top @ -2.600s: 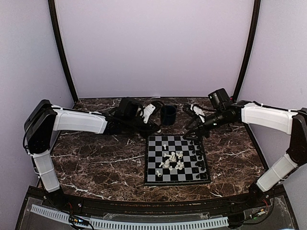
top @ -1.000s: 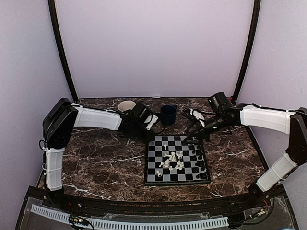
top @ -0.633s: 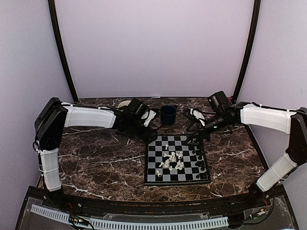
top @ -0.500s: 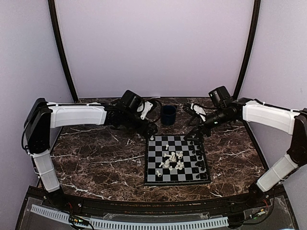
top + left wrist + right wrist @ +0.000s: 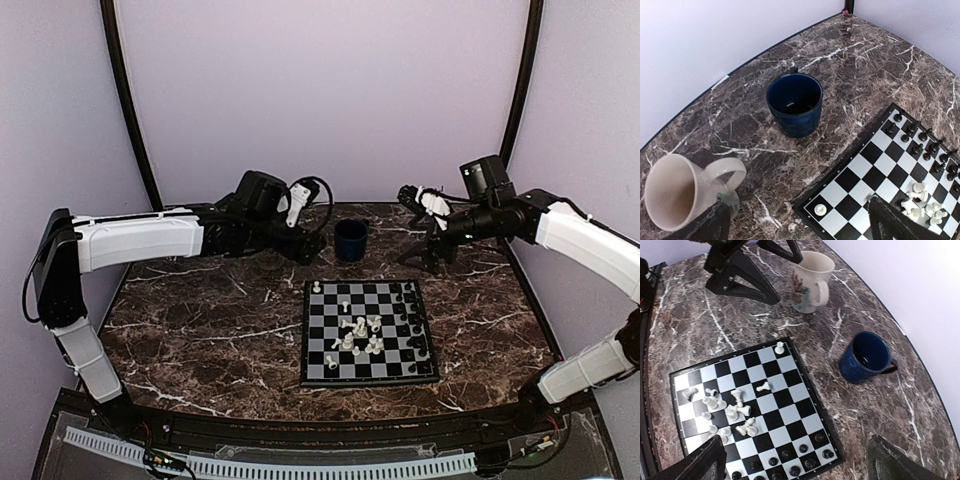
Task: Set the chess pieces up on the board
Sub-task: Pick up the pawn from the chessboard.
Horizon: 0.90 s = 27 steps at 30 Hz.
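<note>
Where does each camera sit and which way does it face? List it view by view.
Top external: above and behind the bases, facing down at the board and blue mug; left arm and right arm show.
Left wrist: looks down on blue mug, cream mug, board corner; left fingers at bottom.
Right wrist: looks down on board and both mugs; right fingers at bottom.
Shared: all views hold the board and blue mug.

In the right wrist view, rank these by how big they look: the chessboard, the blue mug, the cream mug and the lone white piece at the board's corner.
1. chessboard, by far.
2. blue mug and cream mug: about alike; the cream one sits farther off, so unranked.
3. lone white piece.
</note>
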Each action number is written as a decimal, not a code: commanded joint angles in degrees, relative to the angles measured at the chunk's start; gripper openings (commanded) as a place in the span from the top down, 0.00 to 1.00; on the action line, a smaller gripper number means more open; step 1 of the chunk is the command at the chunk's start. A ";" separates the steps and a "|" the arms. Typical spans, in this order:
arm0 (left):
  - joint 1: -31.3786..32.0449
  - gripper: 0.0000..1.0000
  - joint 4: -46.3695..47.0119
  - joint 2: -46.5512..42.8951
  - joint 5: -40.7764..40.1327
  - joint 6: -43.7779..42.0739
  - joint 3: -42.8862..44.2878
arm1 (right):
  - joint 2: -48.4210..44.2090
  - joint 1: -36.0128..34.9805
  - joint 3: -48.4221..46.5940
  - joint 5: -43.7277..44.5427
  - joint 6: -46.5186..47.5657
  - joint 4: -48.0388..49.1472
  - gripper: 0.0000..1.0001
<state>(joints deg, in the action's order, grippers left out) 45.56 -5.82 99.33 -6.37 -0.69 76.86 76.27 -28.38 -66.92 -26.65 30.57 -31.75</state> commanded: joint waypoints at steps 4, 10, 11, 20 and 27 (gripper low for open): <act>-0.02 0.01 -4.80 9.06 -4.11 -6.62 17.83 | -3.57 0.40 3.12 20.80 -0.85 4.49 0.02; 2.31 0.27 -5.42 9.76 5.10 -0.57 17.49 | -5.59 8.22 14.17 17.64 -8.75 15.40 0.03; 2.97 0.33 -6.41 9.95 5.87 0.63 17.61 | -5.20 10.19 15.08 13.28 -9.42 15.63 0.01; 7.26 0.52 -10.67 8.63 7.82 9.08 10.86 | -3.09 12.47 12.32 -6.32 2.98 6.78 0.40; 7.35 0.52 -0.61 -2.97 6.49 12.06 -6.53 | 3.47 6.77 5.40 -4.24 11.50 0.42 0.56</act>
<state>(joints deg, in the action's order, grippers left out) 53.28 -11.25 104.73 1.04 8.40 75.11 77.30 -18.20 -58.37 -29.76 36.56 -27.83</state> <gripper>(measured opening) 0.478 0.466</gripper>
